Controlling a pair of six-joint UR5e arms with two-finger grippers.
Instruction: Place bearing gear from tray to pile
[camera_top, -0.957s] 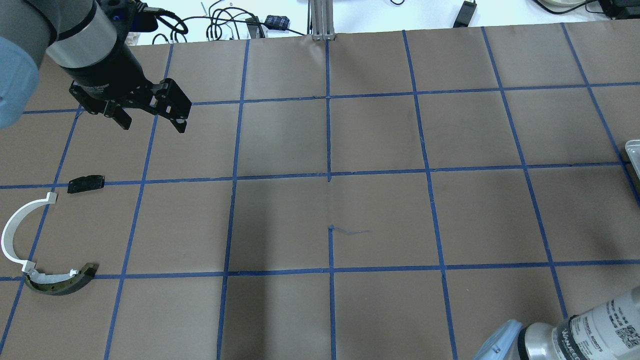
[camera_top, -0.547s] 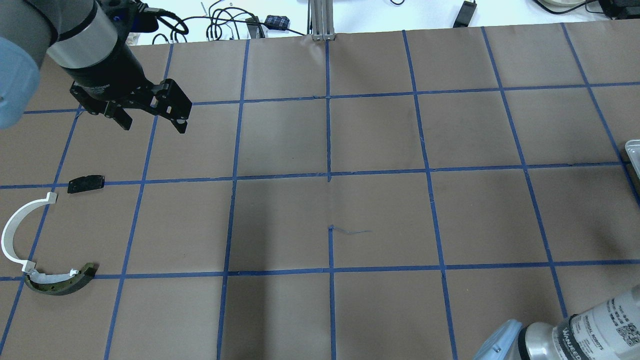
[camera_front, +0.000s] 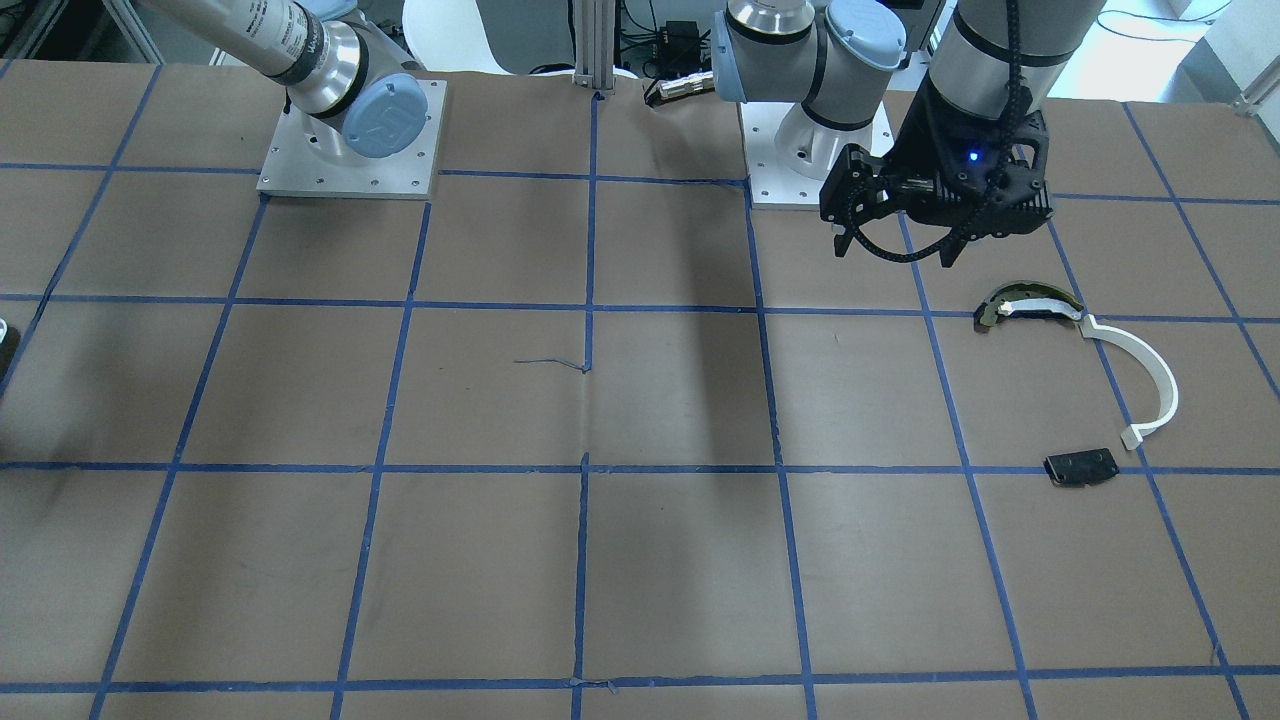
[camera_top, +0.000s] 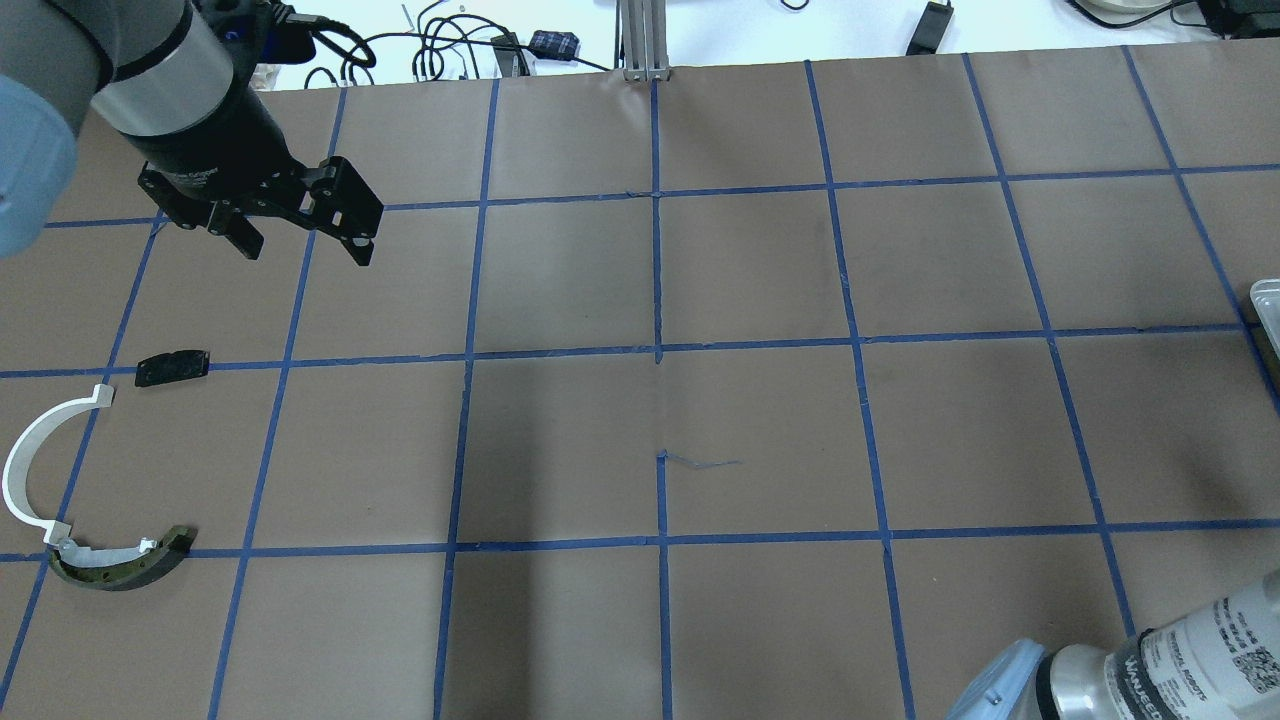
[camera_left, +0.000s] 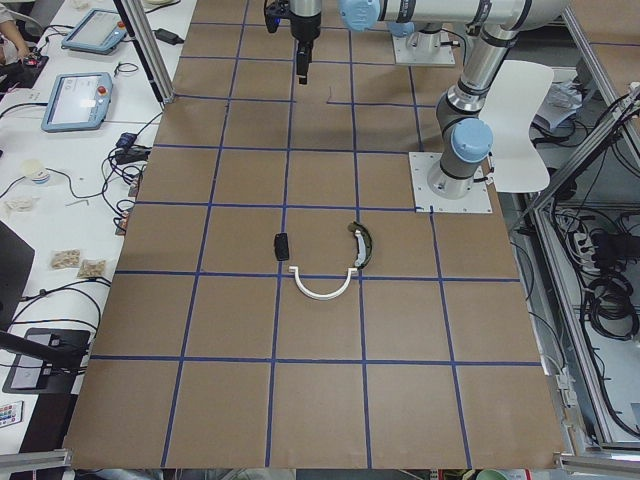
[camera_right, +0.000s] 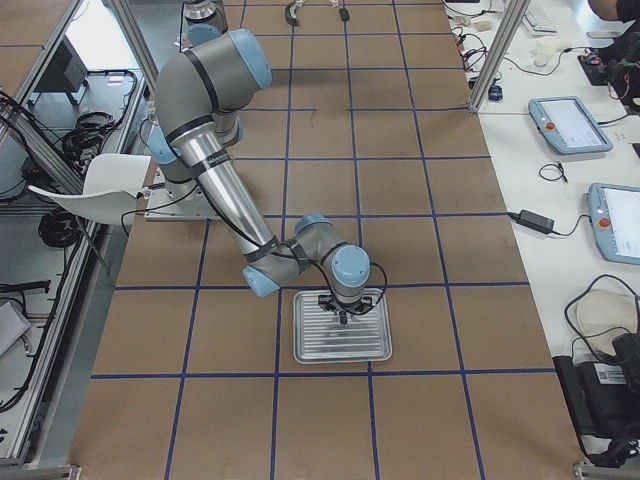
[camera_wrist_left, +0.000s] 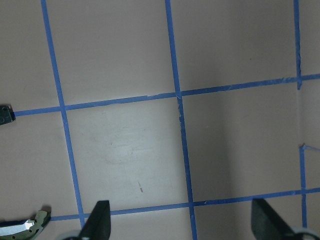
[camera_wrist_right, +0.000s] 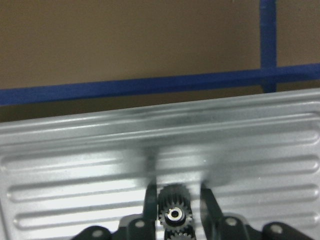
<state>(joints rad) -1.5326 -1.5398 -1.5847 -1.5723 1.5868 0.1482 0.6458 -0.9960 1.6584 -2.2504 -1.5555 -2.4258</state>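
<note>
The small dark bearing gear (camera_wrist_right: 174, 214) sits between my right gripper's (camera_wrist_right: 177, 207) fingers over the ribbed metal tray (camera_wrist_right: 75, 165). The jaws are nearly together and still closing on it. I cannot tell whether it is lifted. The exterior right view shows this gripper (camera_right: 343, 310) down at the tray (camera_right: 310, 355). The pile lies at the table's left end: a curved white strip (camera_top: 25, 450), a dark arc piece with a cream top (camera_top: 120, 568) and a flat black plate (camera_top: 172, 367). My left gripper (camera_top: 305, 248) is open and empty, hanging above the table beyond the pile.
Brown paper with a blue tape grid covers the table (camera_top: 760, 420). The tray's corner (camera_top: 1268, 300) shows at the overhead view's right edge. A metal post (camera_top: 640, 40) and cables stand at the far edge. The arm bases (camera_front: 350, 140) are bolted along the robot's side.
</note>
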